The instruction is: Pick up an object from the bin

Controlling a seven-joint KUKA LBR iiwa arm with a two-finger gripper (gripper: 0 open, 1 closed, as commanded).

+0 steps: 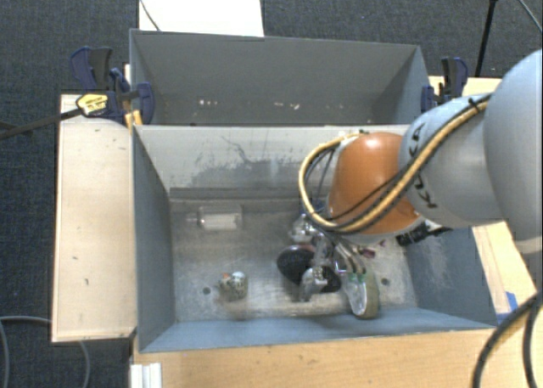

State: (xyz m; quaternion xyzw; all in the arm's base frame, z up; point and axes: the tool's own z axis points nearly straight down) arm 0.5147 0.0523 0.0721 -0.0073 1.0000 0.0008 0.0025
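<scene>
Bin [153,233]: grey metal, open top, with a few loose things spread over its floor.
Arm [496,165]: enters over the bin's right edge and bends down to the floor; an orange cover [365,178] and looped cables sit at the wrist.
Gripper [316,280]: low over the floor, right of centre, near the front edge. Whether it is apart or together cannot be told.
Black rounded object [293,264]: on the floor just beside the gripper, on its left; contact not determinable.
Clear tape roll [365,297]: tilted at the front edge, just right of the gripper.
Clear tube [218,222]: lying flat near the back edge of the floor, left of centre.
Crumpled silver ball [233,284]: near the front edge, left of centre, well apart from the gripper.
</scene>
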